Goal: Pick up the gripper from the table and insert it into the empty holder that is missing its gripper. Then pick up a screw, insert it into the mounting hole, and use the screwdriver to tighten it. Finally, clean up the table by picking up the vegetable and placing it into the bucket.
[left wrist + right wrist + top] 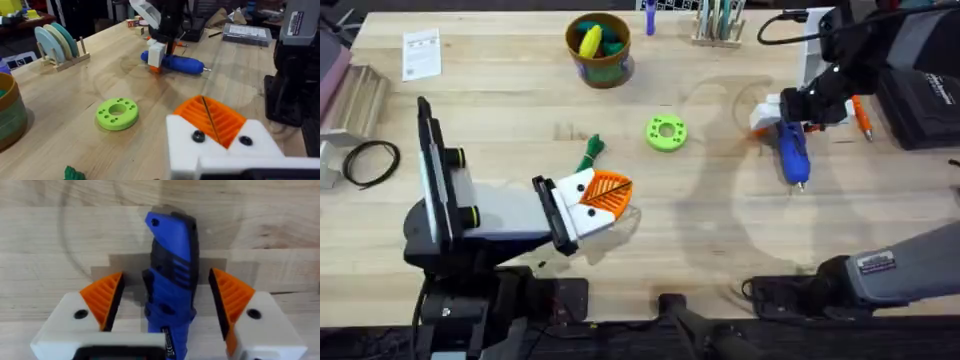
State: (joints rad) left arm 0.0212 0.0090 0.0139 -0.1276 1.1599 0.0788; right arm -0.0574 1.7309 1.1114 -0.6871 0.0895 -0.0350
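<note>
Notes from my remote station, reading across the pale wooden counter (500, 110) from left to right.

Far left: a black coiled cable (368, 162) lies near the counter's edge.

My left claw (603, 200), white blocks with orange ribbed pads, sits low over the counter left of centre. From its wrist camera the two pads meet along a thin dark line, so I read the pads as pressed together with nothing between them. Just behind the claw lies the small dark-green knobbly toy vegetable (591, 153), flat on the counter.

At the back, near the middle, stands the round orange-brown bucket with a green band (599, 48); yellow and green items are inside it.

Right of the vegetable lies a round bright-green plastic disc with a centre hole (666, 132), apart from everything else.

Further right, the chunky blue pen-shaped power screwdriver (792, 152) lies on the counter. My right claw (788, 112) is lowered over its rear half. In the right wrist view the orange pads stand apart, one on each side of the blue body, with a visible gap on both sides, not yet clamped.

A thin orange pen-like tool (861, 116) lies just right of that claw.
</note>
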